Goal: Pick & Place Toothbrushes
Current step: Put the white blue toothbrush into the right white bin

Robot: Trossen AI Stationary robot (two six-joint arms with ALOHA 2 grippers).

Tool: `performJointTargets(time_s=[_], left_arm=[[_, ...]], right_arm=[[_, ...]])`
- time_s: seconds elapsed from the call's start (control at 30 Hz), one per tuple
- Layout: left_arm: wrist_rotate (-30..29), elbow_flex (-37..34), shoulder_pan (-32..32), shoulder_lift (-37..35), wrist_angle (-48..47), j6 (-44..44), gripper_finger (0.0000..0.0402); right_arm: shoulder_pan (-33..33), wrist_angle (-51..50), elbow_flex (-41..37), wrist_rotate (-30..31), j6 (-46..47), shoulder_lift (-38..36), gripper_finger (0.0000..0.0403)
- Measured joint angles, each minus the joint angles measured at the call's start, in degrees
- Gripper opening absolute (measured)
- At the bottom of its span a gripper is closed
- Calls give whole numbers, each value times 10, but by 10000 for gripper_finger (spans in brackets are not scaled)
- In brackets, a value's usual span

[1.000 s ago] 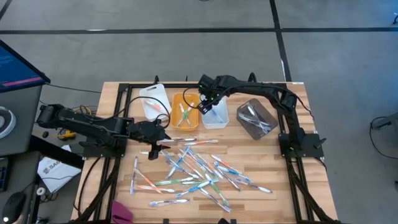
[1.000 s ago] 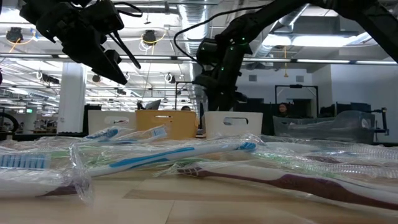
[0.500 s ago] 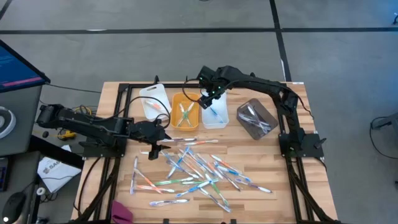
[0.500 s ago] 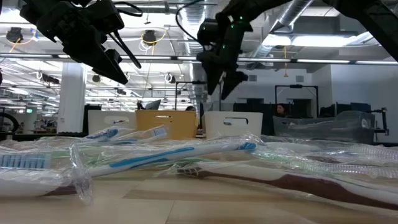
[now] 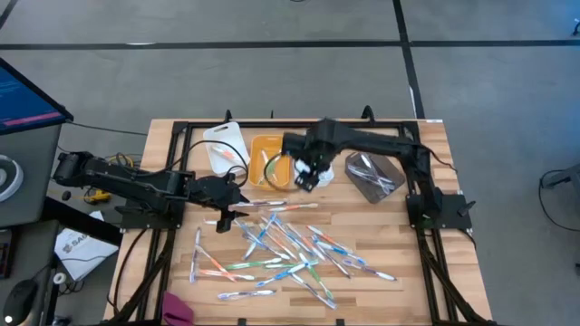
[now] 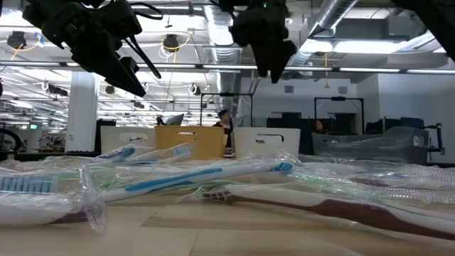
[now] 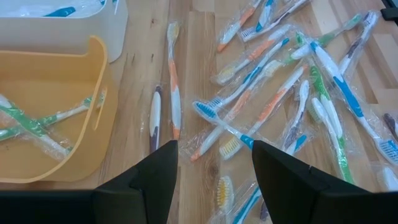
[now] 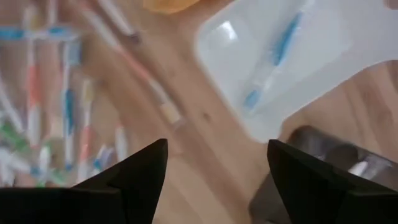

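While the right gripper (image 5: 306, 177) hangs empty with fingers spread over the white bin (image 8: 292, 56), which seems to hold one blue toothbrush (image 8: 271, 59), the left gripper (image 5: 224, 215) waits agape above the wooden table (image 5: 408, 244) (wrapped toothbrushes (image 5: 281, 249) scattered across it); an open-plan room lies behind.

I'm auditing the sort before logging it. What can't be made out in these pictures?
- White bin, high view: the right gripper covers most of it.
- Dark bin, right wrist view: cut by the edge, blurred.
- Toothbrushes, high view: too small to count.
- Left gripper, open: nothing held.
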Motion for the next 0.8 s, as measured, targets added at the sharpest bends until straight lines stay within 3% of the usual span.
performJointTargets(time_s=[0.17, 0.47, 0.8], left_arm=[[0, 0, 0, 0, 0, 0, 199], [0, 0, -1, 0, 2, 1, 199], [0, 0, -1, 0, 3, 2, 199]], right_arm=[[83, -1, 1, 20, 33, -19, 270], [241, 0, -15, 197, 117, -57, 270], [393, 0, -137, 374, 271, -138, 270]])
